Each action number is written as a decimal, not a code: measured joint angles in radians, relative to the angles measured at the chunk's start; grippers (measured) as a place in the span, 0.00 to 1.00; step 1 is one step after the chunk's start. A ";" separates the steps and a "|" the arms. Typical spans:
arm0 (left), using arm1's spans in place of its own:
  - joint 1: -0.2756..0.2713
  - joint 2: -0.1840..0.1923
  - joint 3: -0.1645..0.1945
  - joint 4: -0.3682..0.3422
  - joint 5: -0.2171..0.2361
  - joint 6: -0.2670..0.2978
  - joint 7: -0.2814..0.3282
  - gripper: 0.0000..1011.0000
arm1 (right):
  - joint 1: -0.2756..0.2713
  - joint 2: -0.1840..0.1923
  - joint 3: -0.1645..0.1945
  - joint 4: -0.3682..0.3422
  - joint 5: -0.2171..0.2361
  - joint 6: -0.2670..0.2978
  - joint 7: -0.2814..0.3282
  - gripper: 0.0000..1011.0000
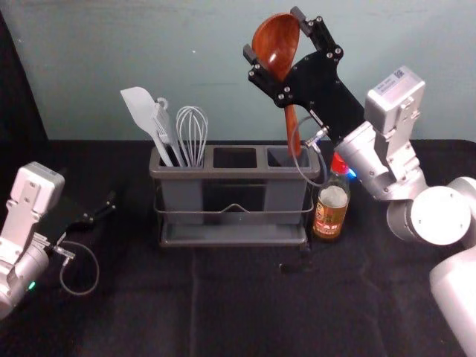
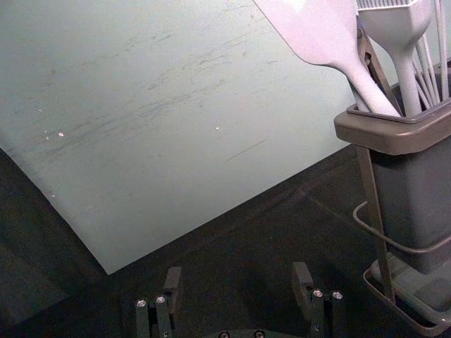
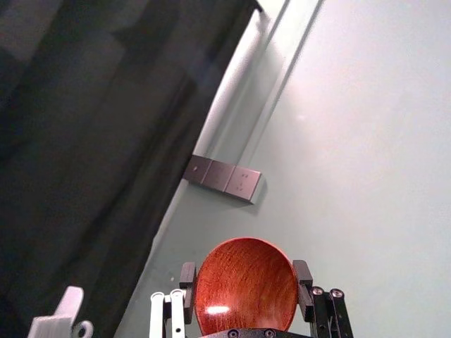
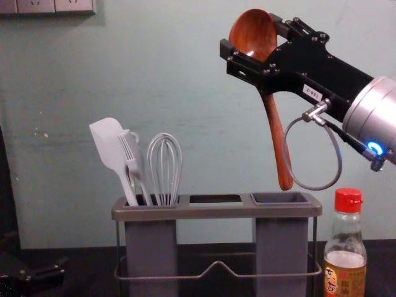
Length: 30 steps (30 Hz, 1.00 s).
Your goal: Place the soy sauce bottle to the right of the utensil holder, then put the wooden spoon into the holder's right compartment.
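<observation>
1. Background: a pale grey-green wall [image 1: 208, 67] is rising behind a work surface covered in black cloth [image 1: 245, 297].
2. Holder: the grey plastic utensil holder with a wire frame [image 1: 223, 174] is standing upright on the cloth. Its left compartment is holding a white spatula [image 4: 110, 148], a white fork-like utensil [image 4: 132, 158] and a pale wire whisk [image 4: 165, 167].
3. Step one, judged complete: the clear glass soy sauce bottle with a red cap [image 1: 331, 208] is standing upright just beside the holder, on its right. Whether the two are touching, the views are not settling.
4. Step two, judged under way: the right gripper [image 1: 273, 33], above the holder's right side, is clamping the bowl of the reddish-brown wooden spoon [image 4: 276, 136] between its fingers. The handle is pointing downward, its end hanging just above the right compartment [image 4: 281, 247].
5. Outstanding: the spoon is needing lowering into that compartment, then release.
6. Left gripper [image 2: 237, 274]: it is idling at the head view's left side, its fingers standing apart with nothing between them.
</observation>
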 joint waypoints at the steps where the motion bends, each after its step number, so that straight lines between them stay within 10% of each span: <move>1: 0.000 0.000 0.000 0.000 0.000 0.000 0.000 1.00 | 0.003 -0.008 0.003 0.015 -0.003 -0.013 -0.005 0.83; 30: 0.000 0.000 0.000 0.000 0.000 0.000 0.000 1.00 | -0.017 -0.131 0.068 0.303 0.024 -0.324 -0.011 0.83</move>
